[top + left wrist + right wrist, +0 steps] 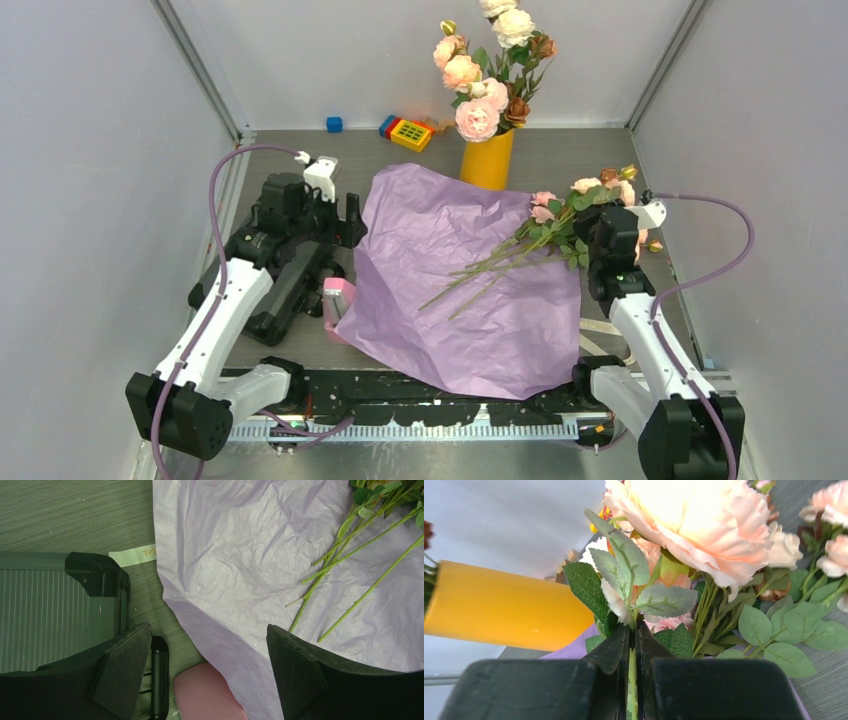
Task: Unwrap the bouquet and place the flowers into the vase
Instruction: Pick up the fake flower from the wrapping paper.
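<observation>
The paper (460, 280) is lying spread flat, lilac side up, on the table (570, 150), so the unwrapping is being judged as done. The step in hand is the pick-up of the flowers (560, 225), which are lying across the paper's right half, heads toward the right edge and stems trailing to the middle. The right gripper (633, 680) is being held almost fully closed, and a thin green stem (632, 675) is being pinched between its jaws. The left gripper (207, 642) is being held wide apart over the paper's left edge, with nothing in it.

Next, a lift is being called for, then a carry toward the vase (487, 160), which is standing just behind the paper's far edge. The stem ends are going to have to be tipped downward and threaded in beside the taller roses (490, 70) already filling the mouth.

The pinch on the stem is being shown only by the right wrist view. From above, the fingers are being hidden by the wrist and foliage, so how many stems are being held cannot be told. The whole layout is being given by the top view alone.
</observation>
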You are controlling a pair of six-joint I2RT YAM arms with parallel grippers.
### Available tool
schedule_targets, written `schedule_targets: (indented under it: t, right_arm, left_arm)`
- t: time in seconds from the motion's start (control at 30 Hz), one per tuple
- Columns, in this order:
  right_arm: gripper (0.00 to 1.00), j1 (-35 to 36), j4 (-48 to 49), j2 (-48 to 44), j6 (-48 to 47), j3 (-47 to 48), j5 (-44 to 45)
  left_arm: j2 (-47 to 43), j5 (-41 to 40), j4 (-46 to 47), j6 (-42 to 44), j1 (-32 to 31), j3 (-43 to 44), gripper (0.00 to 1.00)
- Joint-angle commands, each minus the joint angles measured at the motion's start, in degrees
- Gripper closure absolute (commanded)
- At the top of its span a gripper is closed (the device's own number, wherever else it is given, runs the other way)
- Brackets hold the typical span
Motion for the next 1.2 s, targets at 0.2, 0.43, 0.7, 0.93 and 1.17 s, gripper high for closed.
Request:
schedule_targets:
  t: [0.2,0.43,0.7,0.93,1.17]
  right_arm:
    - [1.0,-0.18,-4.21,-9.47,-11.38,13.25,3.82]
    - [1.0,-0.24,-2.58,-7.97,-19.85,25.85,2.66]
    - [1.0,-0.15,7.57,-0.43,-28.7,40.18,-1.25]
    - [1.0,0.03,16.2,8.05,-31.42,48.93,-4.48]
    - [1.0,0.56,19.63,16.92,-33.1,60.62,-6.98]
  left_arm:
    - [-1.01,-1.7,1.67,0.72,-0.14,0.08,0.13]
    - [-2.78,-4.93,2.1,1.53,-0.14,-0.52,0.13]
    - [-3.84,-5.66,2.46,1.73,-0.14,-0.9,0.13]
    - [-3.75,-5.82,2.37,1.73,-0.14,-0.84,0.13]
    - [-3.76,-6.59,2.28,2.12,-0.07,-0.77,0.12]
